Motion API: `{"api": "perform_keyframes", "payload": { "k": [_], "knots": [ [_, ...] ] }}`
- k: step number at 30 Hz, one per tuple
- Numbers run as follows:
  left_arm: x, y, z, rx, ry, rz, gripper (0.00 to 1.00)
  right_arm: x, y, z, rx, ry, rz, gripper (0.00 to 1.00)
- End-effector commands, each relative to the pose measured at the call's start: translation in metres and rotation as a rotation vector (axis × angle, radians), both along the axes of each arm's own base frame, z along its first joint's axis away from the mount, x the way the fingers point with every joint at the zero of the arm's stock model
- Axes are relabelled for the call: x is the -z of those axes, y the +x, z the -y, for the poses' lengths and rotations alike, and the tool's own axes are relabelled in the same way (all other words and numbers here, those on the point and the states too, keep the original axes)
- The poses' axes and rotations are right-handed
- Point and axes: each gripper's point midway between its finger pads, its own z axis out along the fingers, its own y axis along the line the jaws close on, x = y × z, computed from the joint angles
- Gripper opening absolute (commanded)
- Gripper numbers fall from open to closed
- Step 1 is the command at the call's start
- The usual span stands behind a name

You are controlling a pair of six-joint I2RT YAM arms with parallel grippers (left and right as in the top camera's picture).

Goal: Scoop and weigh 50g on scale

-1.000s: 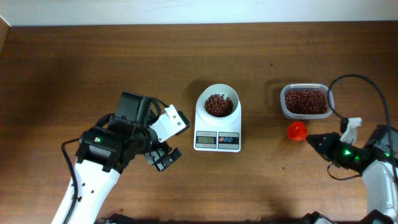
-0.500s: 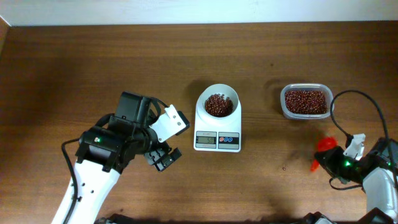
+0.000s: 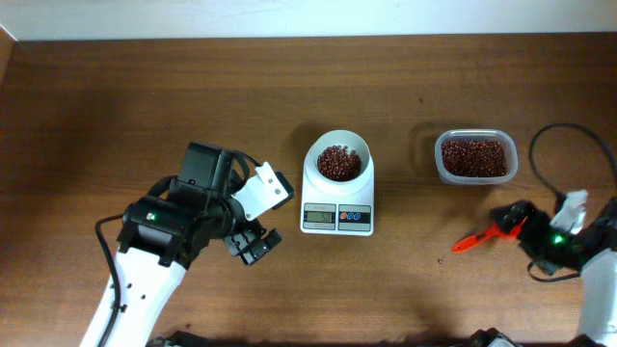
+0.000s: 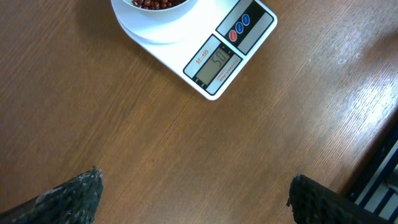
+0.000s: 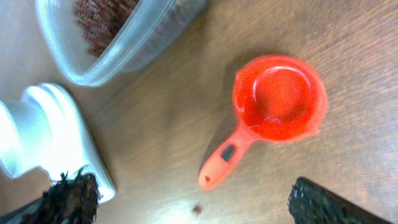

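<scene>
At lower left in the overhead view the left gripper hangs over bare table. Its wrist camera shows the fingers spread wide with nothing between them, and the display showing digits that begin 50. The scale sits mid-frame, its long axis running top to bottom and its display end toward the lower edge. Its bowl holds a mound of beans. Right of it a clear tub is filled with more beans. At far right, the right wrist view shows the right gripper splayed open above an empty scoop lying on the wood, handle toward lower left.
</scene>
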Motion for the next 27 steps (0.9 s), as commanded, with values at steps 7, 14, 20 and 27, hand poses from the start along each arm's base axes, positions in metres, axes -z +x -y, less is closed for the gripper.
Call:
{"api": "perform_keyframes", "payload": {
  "k": [7,14,20,27],
  "knots": [
    [-0.007,0.001,0.002,0.013,-0.015,0.021,0.99,-0.157,0.000,-0.039,-0.160,-0.042,0.327,0.99],
    [-0.007,0.001,0.002,0.013,-0.015,0.021,0.99,-0.163,-0.020,-0.044,-0.134,-0.116,0.306,0.99],
    [-0.007,0.001,0.002,0.014,-0.015,0.021,0.99,-0.173,-0.040,-0.096,-0.526,-0.249,0.456,0.99],
    [-0.007,0.001,0.002,0.014,-0.015,0.021,0.99,-0.174,-0.057,-0.164,-0.943,-0.291,0.711,0.99]
  ]
}}
